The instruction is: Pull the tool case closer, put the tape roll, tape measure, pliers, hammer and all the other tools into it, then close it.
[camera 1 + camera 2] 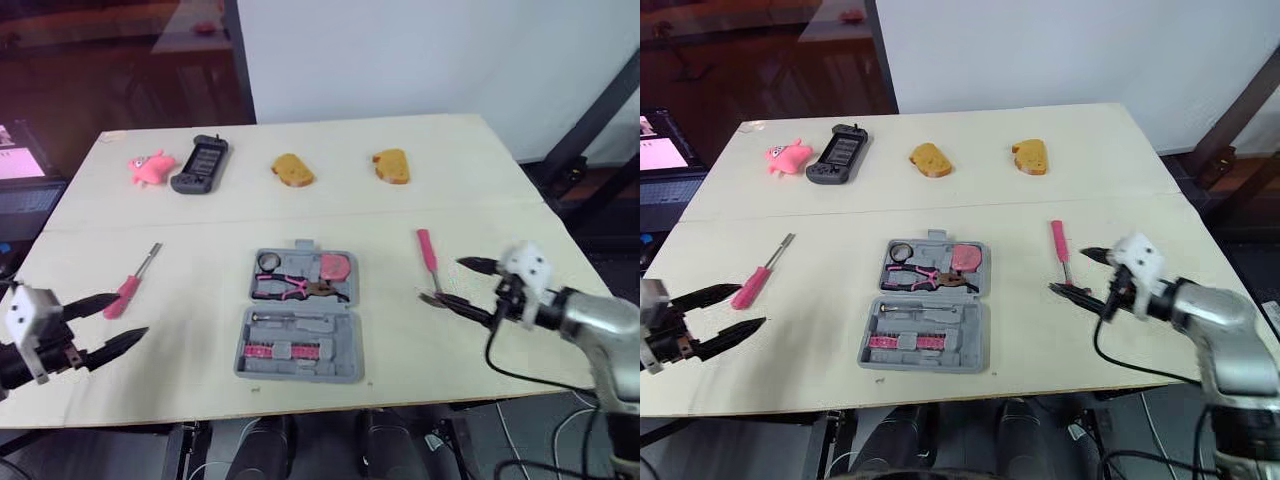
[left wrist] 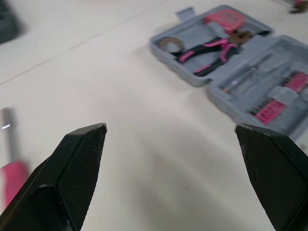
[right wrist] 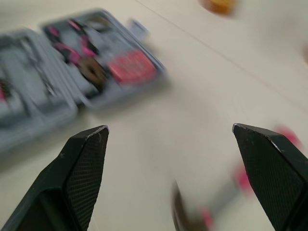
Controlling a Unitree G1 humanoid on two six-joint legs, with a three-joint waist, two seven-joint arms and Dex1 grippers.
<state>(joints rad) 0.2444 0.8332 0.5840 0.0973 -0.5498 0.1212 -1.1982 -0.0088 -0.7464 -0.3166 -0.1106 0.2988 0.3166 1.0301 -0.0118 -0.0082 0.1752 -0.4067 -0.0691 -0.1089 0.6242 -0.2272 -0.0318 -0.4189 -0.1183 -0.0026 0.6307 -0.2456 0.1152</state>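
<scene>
The grey tool case (image 1: 300, 318) lies open in the middle of the table. Its far half holds a tape roll (image 1: 268, 262), pink pliers (image 1: 296, 288) and a pink tape measure (image 1: 336, 267); the near half holds bits. A pink-handled screwdriver (image 1: 130, 286) lies to the left of the case. A pink-handled hammer (image 1: 428, 252) lies to its right. My left gripper (image 1: 131, 315) hovers open just in front of the screwdriver, with nothing held. At the hammer's near end my right gripper (image 1: 450, 281) stands open, nothing between its fingers. The case (image 2: 231, 62) lies ahead in the left wrist view.
Along the far side of the table lie a pink toy pig (image 1: 150, 167), a dark handheld device (image 1: 200, 163) and two bread-like pieces (image 1: 292, 170) (image 1: 391, 166). The table's front edge (image 1: 300, 405) runs close in front of the case. A black frame bar (image 1: 590, 110) rises at the right.
</scene>
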